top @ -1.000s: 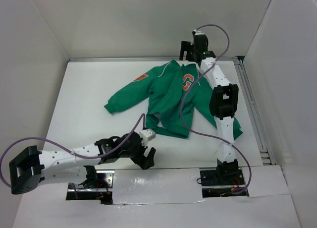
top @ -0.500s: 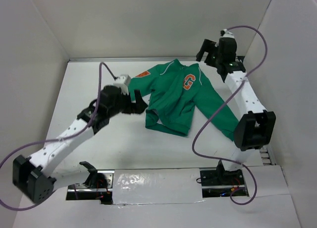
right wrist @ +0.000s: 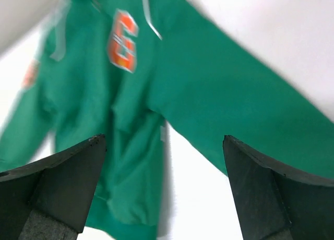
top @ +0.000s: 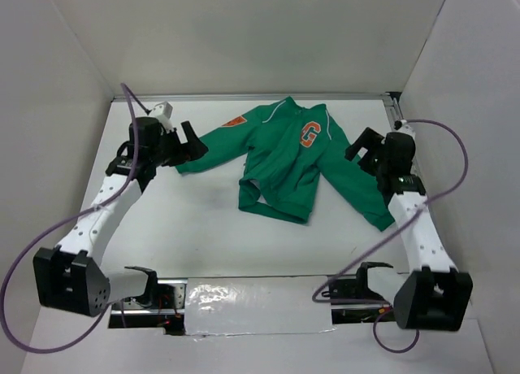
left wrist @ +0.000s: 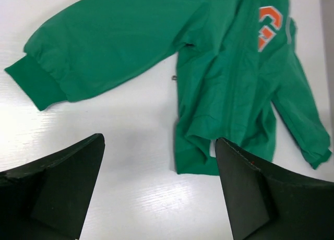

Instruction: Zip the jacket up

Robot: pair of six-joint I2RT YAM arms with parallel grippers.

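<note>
Both are spread wide open, holding nothing. The left end effector [left wrist: 159,141] has swung out by the sleeve cuff, and the right end effector [right wrist: 164,141] has pulled back over the other sleeve. The jacket [top: 284,158] now lies flatter mid-tabletop [top: 187,219], and zipping hasn't started, I'd say.

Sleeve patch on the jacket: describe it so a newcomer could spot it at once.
The green jacket lies at the far end of the table. Its sleeve reaching toward the left gripper carries a small orange patch near the shoulder, away from the larger chest letter.
</note>
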